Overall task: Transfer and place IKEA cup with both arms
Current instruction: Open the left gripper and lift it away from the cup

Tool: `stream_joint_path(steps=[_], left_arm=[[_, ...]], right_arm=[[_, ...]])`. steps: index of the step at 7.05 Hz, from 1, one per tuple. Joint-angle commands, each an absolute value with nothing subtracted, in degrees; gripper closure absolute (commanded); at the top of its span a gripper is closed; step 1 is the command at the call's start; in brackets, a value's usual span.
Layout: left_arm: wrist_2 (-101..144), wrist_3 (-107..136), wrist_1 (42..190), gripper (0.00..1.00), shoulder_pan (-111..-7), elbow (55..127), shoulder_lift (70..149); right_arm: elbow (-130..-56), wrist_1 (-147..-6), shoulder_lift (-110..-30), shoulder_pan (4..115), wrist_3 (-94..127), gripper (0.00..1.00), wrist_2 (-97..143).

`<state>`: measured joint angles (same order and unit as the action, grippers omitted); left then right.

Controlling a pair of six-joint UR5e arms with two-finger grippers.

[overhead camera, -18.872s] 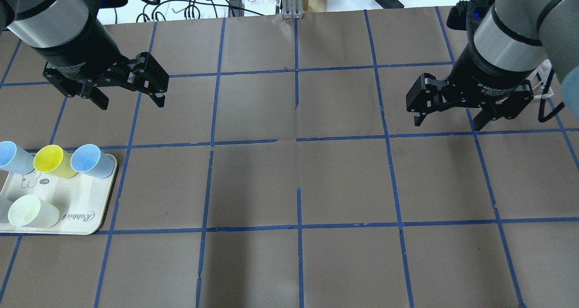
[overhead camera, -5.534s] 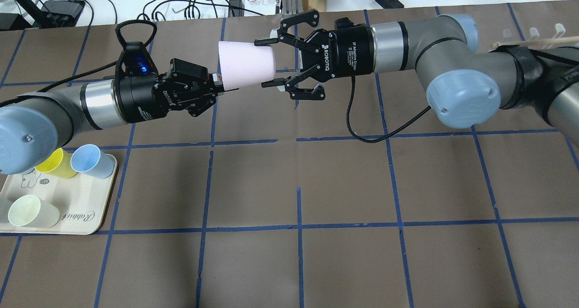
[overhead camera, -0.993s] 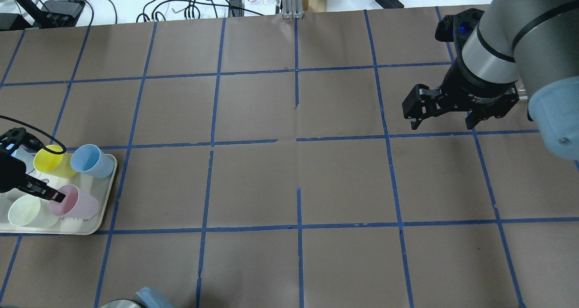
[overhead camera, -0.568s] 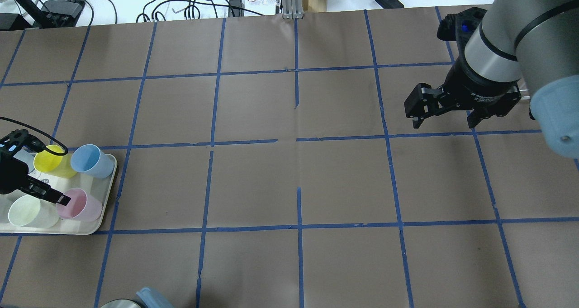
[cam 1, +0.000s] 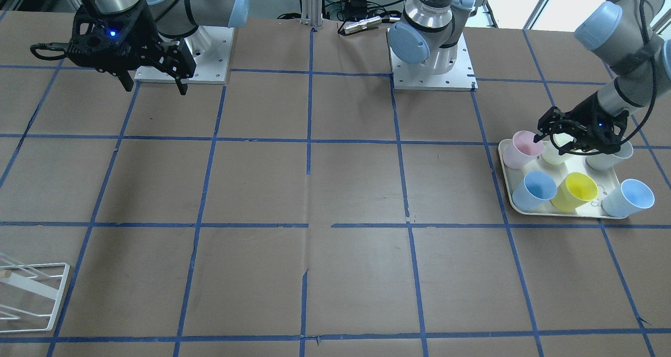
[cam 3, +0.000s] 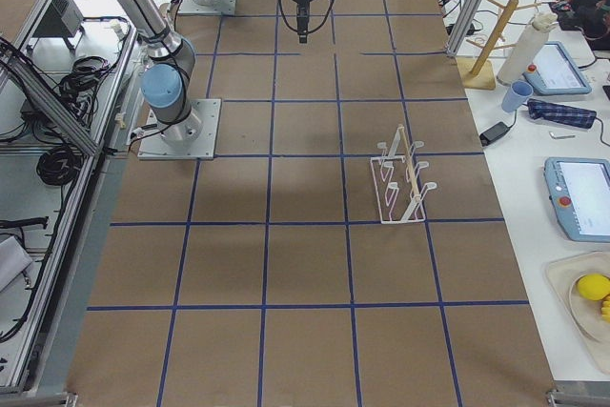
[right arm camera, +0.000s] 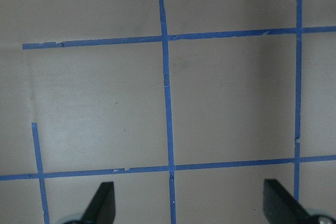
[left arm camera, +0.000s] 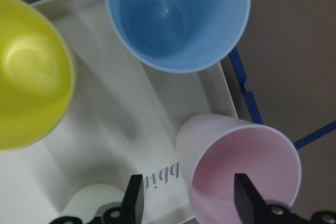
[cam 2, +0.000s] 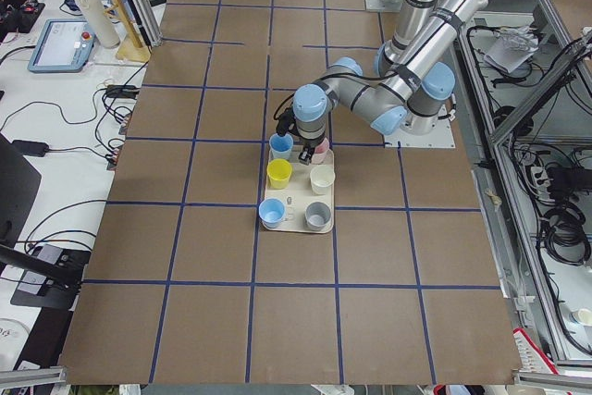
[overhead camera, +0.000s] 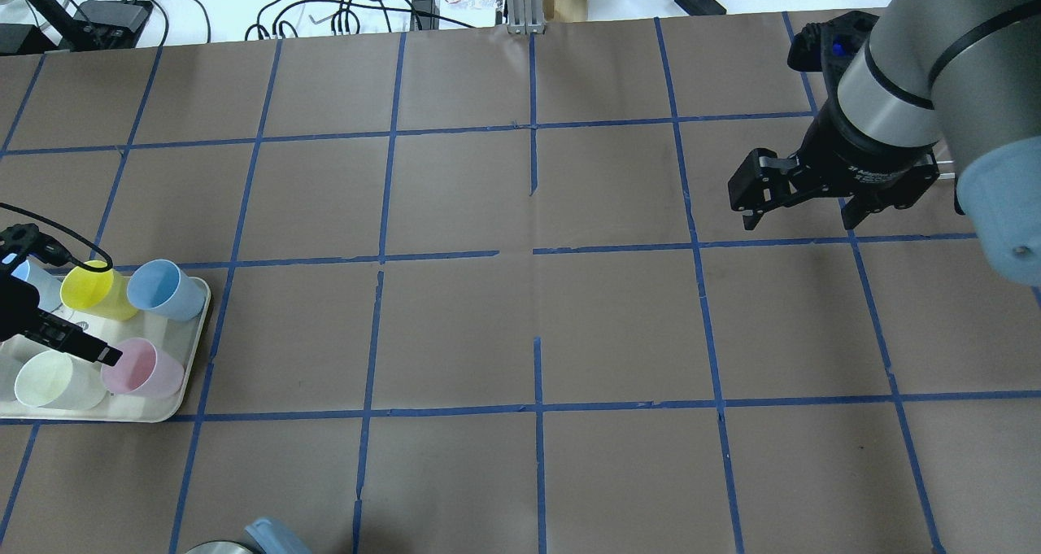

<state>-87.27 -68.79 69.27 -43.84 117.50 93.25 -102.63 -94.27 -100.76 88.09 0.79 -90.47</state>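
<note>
On the tray (overhead camera: 154,412), pink cup (overhead camera: 145,368) stands under the open, empty left tool (left arm camera: 188,203)

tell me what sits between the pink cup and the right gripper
Nothing: in the overhead view only bare brown table with blue tape lines stretches from the pink cup to the right gripper.

Smooth matt plastic IKEA cup (left arm camera: 245,174); glossy, seemingly plastic tray (left arm camera: 157,103); matt brown paper table cover (overhead camera: 537,326).
</note>
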Motion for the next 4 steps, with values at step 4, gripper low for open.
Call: stream_joint_path(steps=[4], left_arm=[[-87.53,-29.23,83.31,0.0,-69.36,105.32,85.0]], right_arm=[[-102.22,-94.22,-101.07,88.33,0.88,0.0,-90.44]])
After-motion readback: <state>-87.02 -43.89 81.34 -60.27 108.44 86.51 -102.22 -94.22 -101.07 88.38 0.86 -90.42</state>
